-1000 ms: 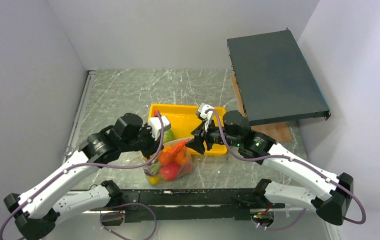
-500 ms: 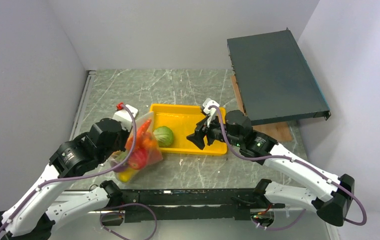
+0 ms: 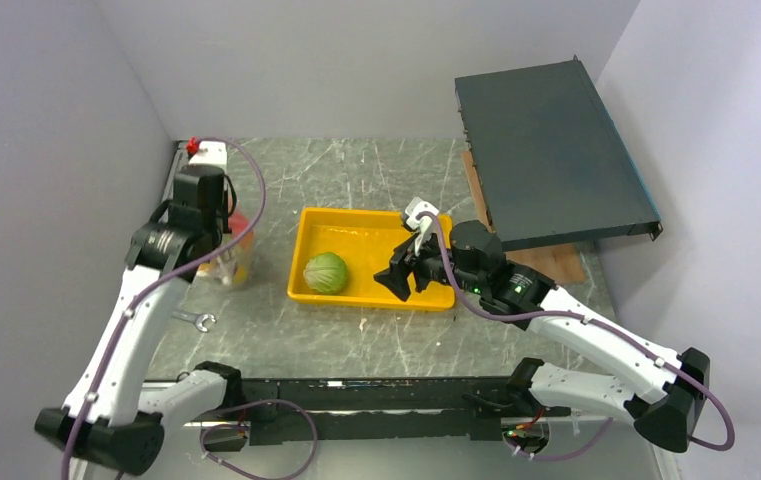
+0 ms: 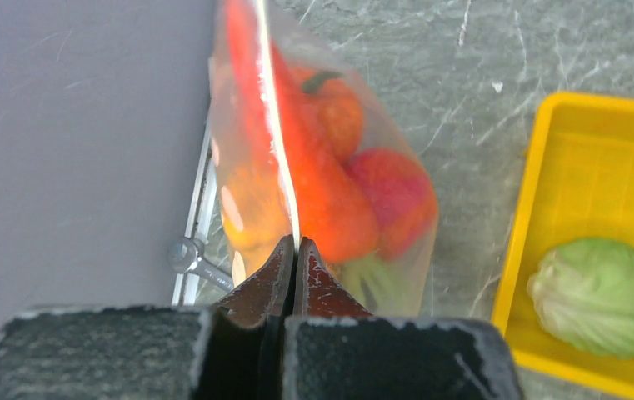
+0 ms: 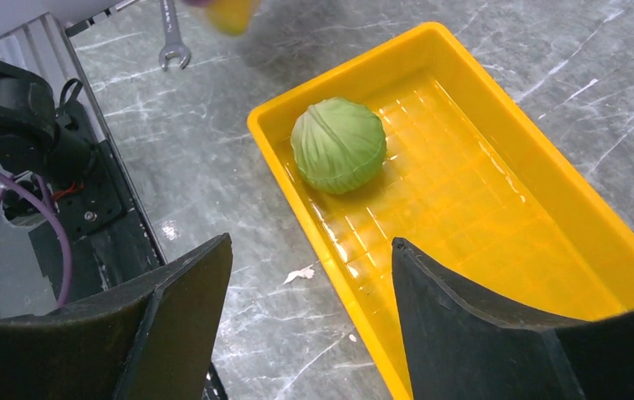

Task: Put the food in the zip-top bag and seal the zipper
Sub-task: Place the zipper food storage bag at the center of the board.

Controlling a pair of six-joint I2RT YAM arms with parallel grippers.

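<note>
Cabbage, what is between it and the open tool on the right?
Nothing blocks it. In the right wrist view, only part of the yellow tray lies between the right tool and the cabbage.

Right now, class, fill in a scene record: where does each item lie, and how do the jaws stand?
bag: clear zip-top bag, left of the tray, holding red and orange food
left jaws: shut on the bag's edge
right jaws: open, empty, above the tray
tray: yellow tray, holds one green cabbage
not yet bagged: the cabbage
</note>
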